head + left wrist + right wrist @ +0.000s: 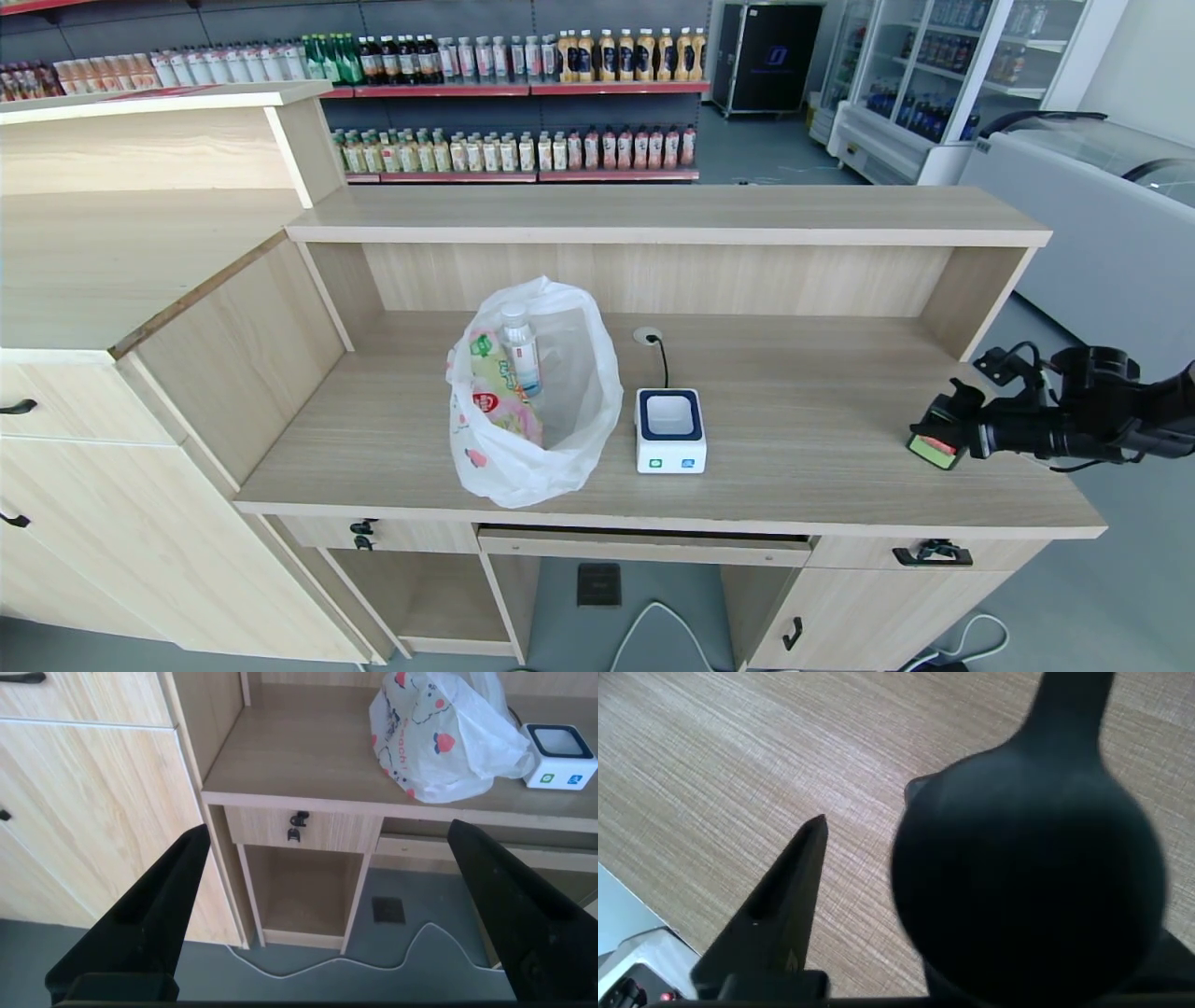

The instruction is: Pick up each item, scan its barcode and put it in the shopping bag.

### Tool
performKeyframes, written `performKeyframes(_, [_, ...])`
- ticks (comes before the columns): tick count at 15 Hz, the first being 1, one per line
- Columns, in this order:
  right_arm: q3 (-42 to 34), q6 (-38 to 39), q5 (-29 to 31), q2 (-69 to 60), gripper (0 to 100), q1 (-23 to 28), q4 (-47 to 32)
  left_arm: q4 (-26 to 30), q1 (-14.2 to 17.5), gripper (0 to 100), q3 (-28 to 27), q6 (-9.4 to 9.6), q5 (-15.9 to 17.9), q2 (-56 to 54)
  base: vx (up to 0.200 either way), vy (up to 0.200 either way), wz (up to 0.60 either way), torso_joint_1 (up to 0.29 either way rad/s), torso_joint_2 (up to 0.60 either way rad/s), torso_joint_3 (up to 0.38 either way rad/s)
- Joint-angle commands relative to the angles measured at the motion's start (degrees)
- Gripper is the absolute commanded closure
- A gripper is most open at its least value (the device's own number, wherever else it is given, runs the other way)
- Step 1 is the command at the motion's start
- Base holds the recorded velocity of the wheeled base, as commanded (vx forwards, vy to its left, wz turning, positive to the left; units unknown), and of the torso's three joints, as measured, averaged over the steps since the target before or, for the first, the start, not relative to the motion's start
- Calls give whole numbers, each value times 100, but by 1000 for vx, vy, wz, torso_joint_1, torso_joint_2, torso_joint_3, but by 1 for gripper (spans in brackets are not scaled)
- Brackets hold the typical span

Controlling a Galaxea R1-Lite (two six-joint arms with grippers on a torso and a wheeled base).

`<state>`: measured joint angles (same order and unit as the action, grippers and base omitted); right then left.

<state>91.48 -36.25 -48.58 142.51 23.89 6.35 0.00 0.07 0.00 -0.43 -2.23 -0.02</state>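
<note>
A white plastic shopping bag [537, 411] stands open on the wooden counter [822, 448], with a clear bottle [519, 350] and colourful snack packs [499, 387] inside. Right of it sits the white-and-blue barcode scanner [670, 429]. My right gripper [936, 446] hovers over the counter's right end, closing on a small item with a green and red face. That item looks like a dark rounded mass [1027, 877] beside one finger [775, 915]. My left gripper [327, 831] hangs open with nothing in it, in front of the counter, facing the bag [439, 737] and scanner [559, 754].
A raised shelf [667, 213] backs the counter and a tall cabinet [121, 280] closes its left side. The scanner's cable [661, 359] runs to a hole at the back. Keys hang in the left drawer [297, 829]. Freezers [1102, 215] stand at the right.
</note>
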Motion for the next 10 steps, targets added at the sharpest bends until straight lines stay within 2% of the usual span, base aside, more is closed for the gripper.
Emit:
performKeyframes(1, [-69,4,6,14,100,-60,130,0,1,0,0,-1,3,2,0,0,0,0,0,0])
performKeyframes(7, [-148,-40,24,-303,100,-87,340,0,1,0,0,-1,3,2,0,0,0,0,0,0])
performKeyframes(10, [-763,-488,33,-1805,100,-87,789,0,1,0,0,-1,3,2,0,0,0,0,0,0])
